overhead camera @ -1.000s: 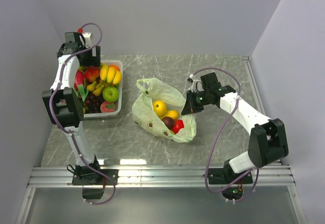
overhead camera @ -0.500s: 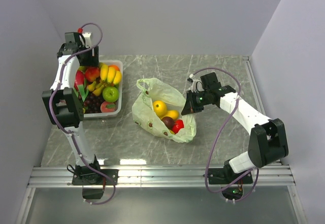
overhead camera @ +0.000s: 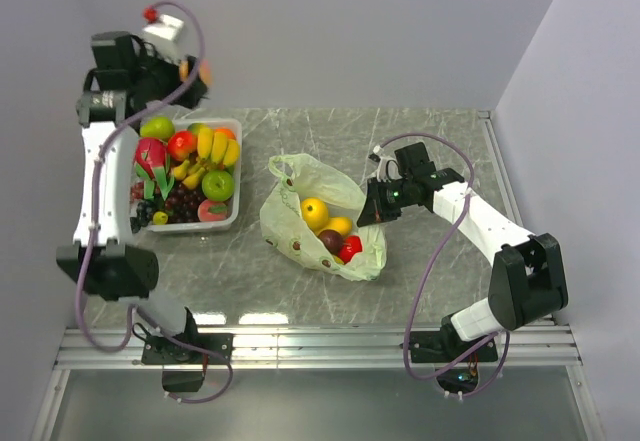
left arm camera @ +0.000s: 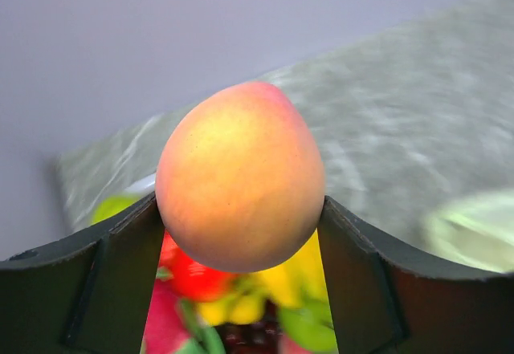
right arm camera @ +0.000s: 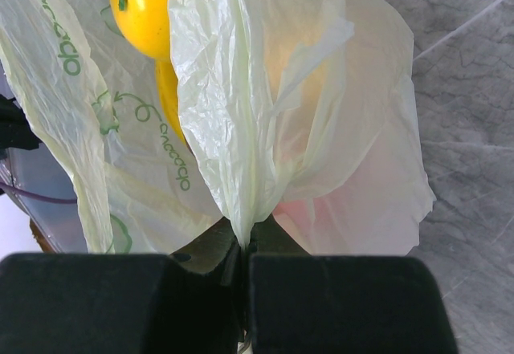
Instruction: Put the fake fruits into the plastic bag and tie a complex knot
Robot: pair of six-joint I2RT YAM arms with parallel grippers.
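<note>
My left gripper (left arm camera: 241, 213) is shut on a peach (left arm camera: 239, 169), orange-yellow with a pink blush, held up in the air. In the top view this gripper (overhead camera: 198, 77) hangs over the far edge of the clear tray (overhead camera: 237, 176), which holds more fake fruits (overhead camera: 205, 161): bananas, apples, grapes and a pink dragonfruit. The pale-green plastic bag (overhead camera: 290, 223) lies open mid-table with a yellow fruit (overhead camera: 314, 211), a dark one and a red one inside. My right gripper (right arm camera: 245, 250) is shut on a pinched fold of the plastic bag (right arm camera: 265, 89), at its right rim (overhead camera: 371, 207).
Grey walls close in the marbled table (overhead camera: 430, 141) at the back and both sides. A metal rail (overhead camera: 320, 346) runs along the near edge by the arm bases. The tray stands close to the left wall.
The left arm has risen from the tray towards the back wall, its jaws having closed on the peach. The right arm and the bag have not moved.
</note>
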